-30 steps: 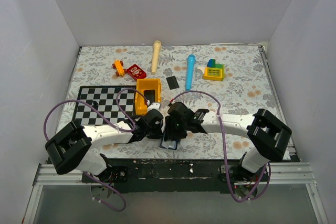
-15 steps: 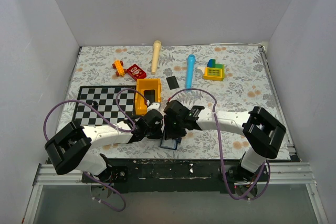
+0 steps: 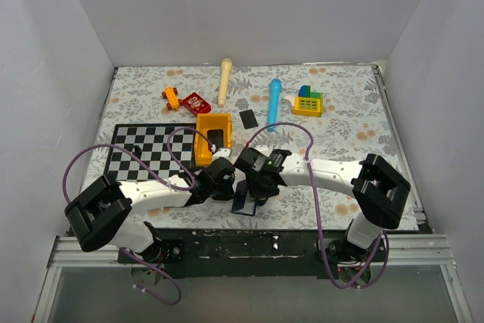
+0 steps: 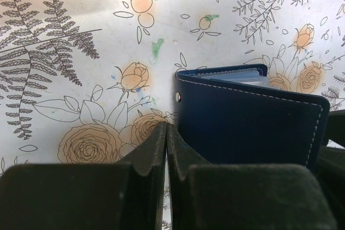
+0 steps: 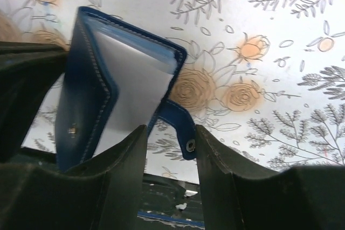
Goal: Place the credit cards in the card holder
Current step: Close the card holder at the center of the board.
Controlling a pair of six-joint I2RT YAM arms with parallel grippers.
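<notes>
Seemingly light and floppy, the navy-blue folding card holder (image 5: 86, 106) gapes between the spread right claw (image 5: 171, 129); pinch its stiffer cover beside the tight-pressed left claw (image 4: 166, 129).

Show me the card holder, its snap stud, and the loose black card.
card holder (image 4: 253, 125), left wrist view, navy outer cover.
snap stud (image 4: 178, 96), left wrist view, its silver head.
black card (image 3: 248, 119), top view, middle of its face.

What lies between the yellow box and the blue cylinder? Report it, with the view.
A small black card lies flat between the yellow box and the blue cylinder, touching neither; the top external view shows it.
</notes>
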